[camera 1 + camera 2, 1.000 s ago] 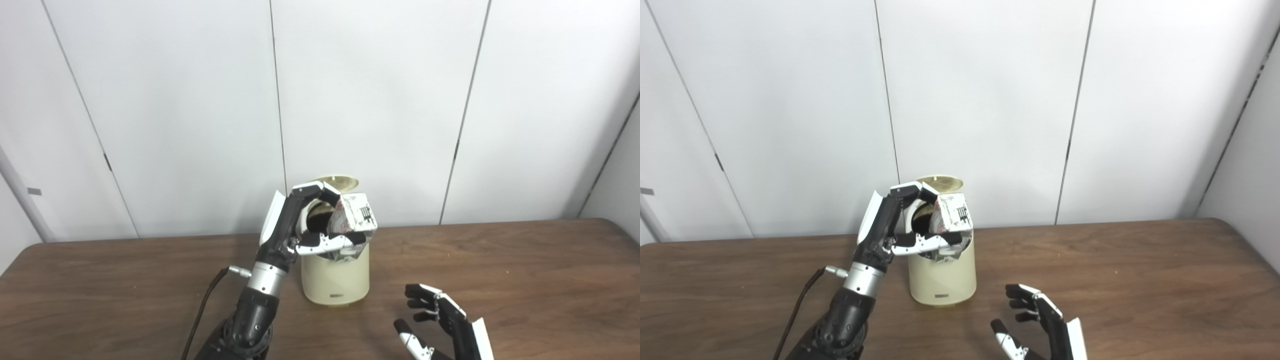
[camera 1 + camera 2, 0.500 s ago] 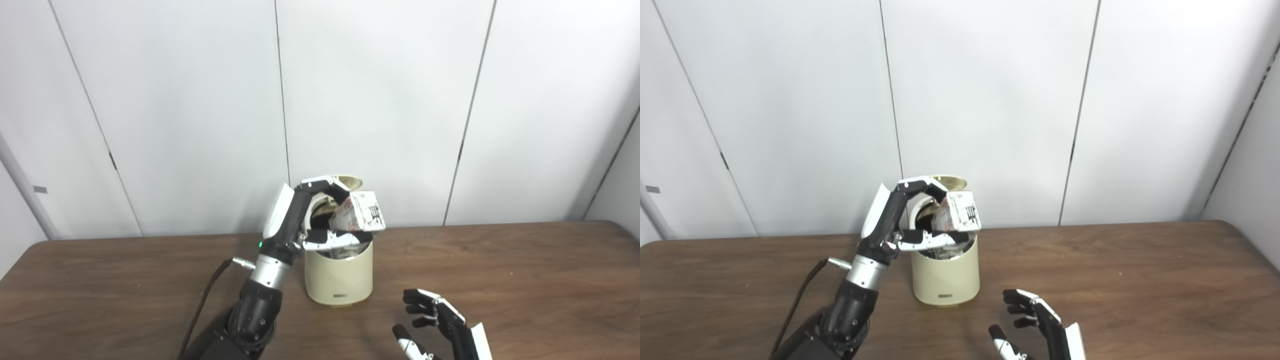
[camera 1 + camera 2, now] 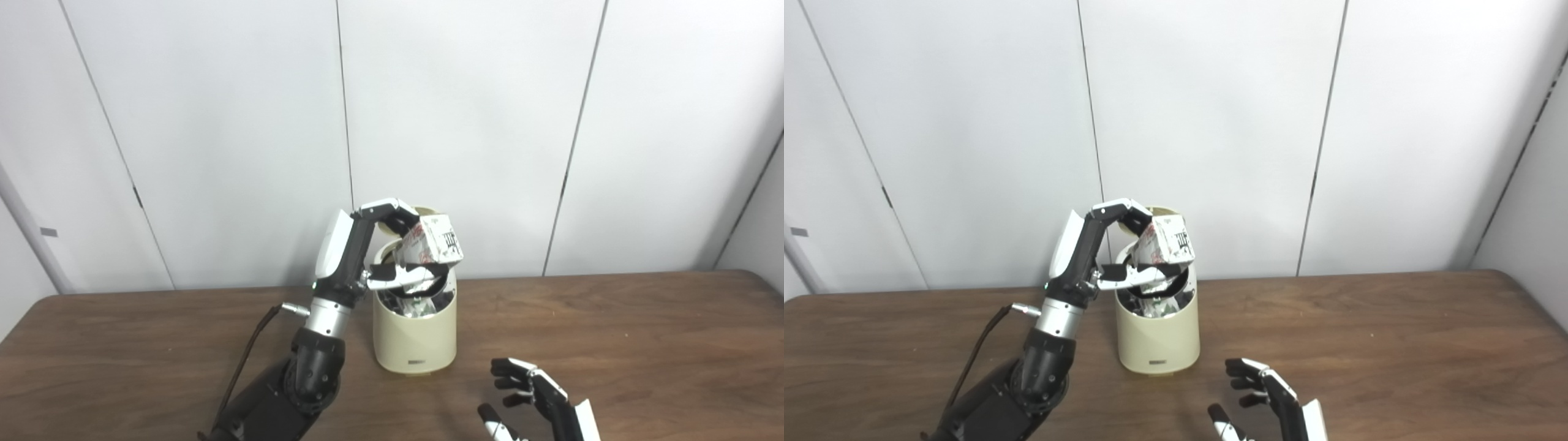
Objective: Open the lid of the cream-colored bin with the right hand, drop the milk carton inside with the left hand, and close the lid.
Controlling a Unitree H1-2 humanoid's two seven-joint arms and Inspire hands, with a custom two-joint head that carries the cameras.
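A wooden table (image 3: 643,343) with a dark brown, streaky grain and a dull sheen is seen across the lower half of the frame, and smooth, matt white panels (image 3: 465,122) are seen behind it. At the centre, the bin (image 3: 416,334) is made of smooth cream plastic with a soft gloss, and the milk carton (image 3: 432,242) above its mouth is of printed white paper, boxy and straight-edged. The left hand (image 3: 373,257) and the right hand (image 3: 539,404) at the lower right are clad in glossy black and white plastic, a brushed metal collar (image 3: 324,315) is shown at the left wrist, and a matt black cable (image 3: 245,367) is seen beside that arm.
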